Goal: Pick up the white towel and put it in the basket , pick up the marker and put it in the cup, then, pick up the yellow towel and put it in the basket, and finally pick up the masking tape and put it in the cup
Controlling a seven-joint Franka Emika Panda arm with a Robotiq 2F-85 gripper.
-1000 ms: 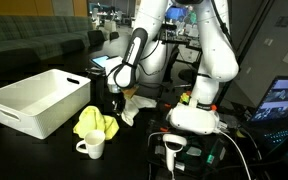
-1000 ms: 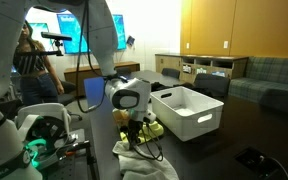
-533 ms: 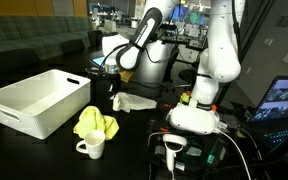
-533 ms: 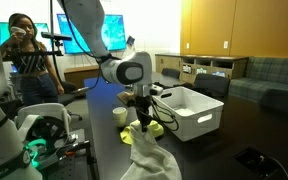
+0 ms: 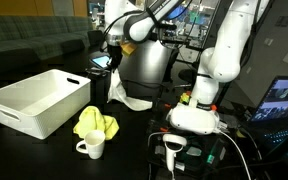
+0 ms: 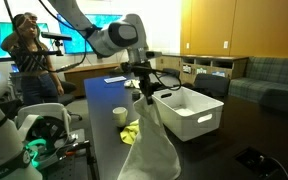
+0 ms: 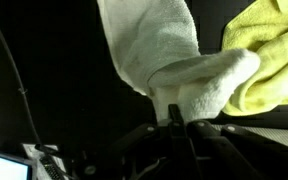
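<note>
Broadly, a dark table (image 5: pixel 39 152) fills the scene, with the white Franka arm (image 5: pixel 224 50) rising above it. A white rectangular plastic basket (image 5: pixel 59 112), finely ribbed and open-topped, sits on the table and shows in both exterior views (image 6: pixel 199 122).

Beside the basket, and outside it, hangs the white towel (image 5: pixel 117 90). It is a soft, nubby terry cloth gathered into a narrow top and widening downward into a loose cone (image 6: pixel 149 140). Its lower edge appears to trail on the table. The wrist view shows its looped pile up close (image 7: pixel 154 50), bunched into a thick fold at the pinch.

A yellow towel (image 5: pixel 96 122) lies crumpled on the table just beside the basket's long side wall, below the hanging white cloth; it also shows in an exterior view (image 6: pixel 131 131) and at the wrist view's edge (image 7: pixel 269 55). A small white cup (image 5: pixel 92 147), upright and handled, stands near the yellow towel on its side away from the basket (image 6: pixel 120 115).

The gripper (image 5: pixel 112 62) is above basket height (image 6: pixel 144 80), its fingers pressed together on the white towel's top fold (image 7: pixel 176 122).
</note>
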